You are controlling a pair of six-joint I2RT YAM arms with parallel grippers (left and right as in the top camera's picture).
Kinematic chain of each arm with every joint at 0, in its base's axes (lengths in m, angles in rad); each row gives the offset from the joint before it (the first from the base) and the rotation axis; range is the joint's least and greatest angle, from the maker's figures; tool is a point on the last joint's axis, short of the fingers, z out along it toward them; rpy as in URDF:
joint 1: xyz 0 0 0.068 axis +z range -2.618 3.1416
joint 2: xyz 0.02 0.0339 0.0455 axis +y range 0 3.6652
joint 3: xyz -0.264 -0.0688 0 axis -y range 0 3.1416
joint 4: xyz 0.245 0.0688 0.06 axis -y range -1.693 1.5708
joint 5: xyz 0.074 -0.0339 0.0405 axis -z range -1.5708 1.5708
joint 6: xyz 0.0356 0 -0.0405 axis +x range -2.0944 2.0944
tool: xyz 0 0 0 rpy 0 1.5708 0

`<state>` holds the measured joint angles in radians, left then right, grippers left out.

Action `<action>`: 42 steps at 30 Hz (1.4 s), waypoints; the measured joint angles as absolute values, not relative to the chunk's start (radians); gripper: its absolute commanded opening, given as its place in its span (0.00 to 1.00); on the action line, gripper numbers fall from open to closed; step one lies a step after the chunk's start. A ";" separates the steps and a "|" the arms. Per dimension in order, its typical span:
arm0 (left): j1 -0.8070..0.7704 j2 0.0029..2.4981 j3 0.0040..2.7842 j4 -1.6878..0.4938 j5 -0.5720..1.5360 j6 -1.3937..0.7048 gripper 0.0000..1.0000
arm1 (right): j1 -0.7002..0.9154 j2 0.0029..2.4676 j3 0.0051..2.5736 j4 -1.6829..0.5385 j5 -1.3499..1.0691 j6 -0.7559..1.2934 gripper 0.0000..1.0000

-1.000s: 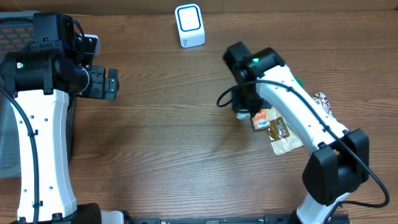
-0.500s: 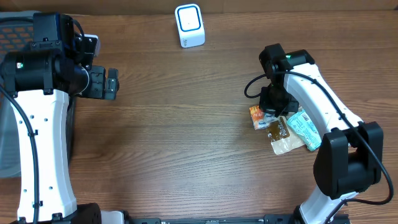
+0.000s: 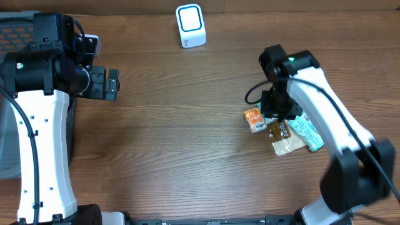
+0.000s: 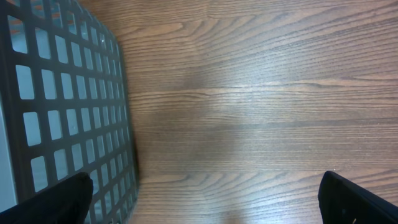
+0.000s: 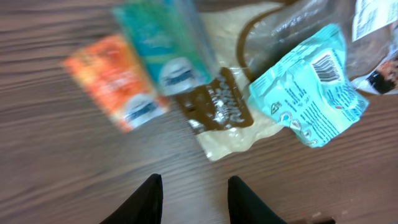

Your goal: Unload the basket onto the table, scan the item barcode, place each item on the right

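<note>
Right fingers (image 5: 149,199) stand partly apart with only bare tabletop (image 3: 187,125) showing between them; they hold nothing. They hang just above a small cluster of packets at the right side of the tabletop. The orange packet (image 5: 118,81) lies flat at the left edge of this cluster, ahead of the fingers and not touched by them. A teal packet (image 5: 168,43) lies just beside it, blurred in the wrist view. A brown-and-cream pouch (image 5: 217,112) follows, and a light blue pouch (image 5: 311,93) with a printed barcode facing up overlaps its far side. The white scanner (image 3: 190,25) stands at the far edge of the tabletop, well apart from the cluster. Left fingers (image 4: 354,199) are spread wide and empty above bare wood, beside a gray mesh basket (image 4: 62,93).
</note>
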<state>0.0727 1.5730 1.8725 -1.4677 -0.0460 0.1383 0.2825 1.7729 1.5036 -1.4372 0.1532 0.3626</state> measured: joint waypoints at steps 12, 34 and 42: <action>0.073 1.573 1.872 -1.467 -0.046 0.138 1.00 | 0.400 1.199 1.533 -1.462 0.058 0.366 1.00; 0.073 1.573 1.872 -1.467 -0.046 0.138 0.99 | 0.364 0.918 1.525 -1.372 0.087 0.307 1.00; 0.073 1.573 1.872 -1.467 -0.046 0.138 0.99 | 0.243 0.682 1.241 -1.029 0.081 0.183 1.00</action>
<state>0.0727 1.5730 1.8725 -1.4673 -0.0456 0.1383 0.2432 0.6815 1.2411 -1.0286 0.0814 0.1825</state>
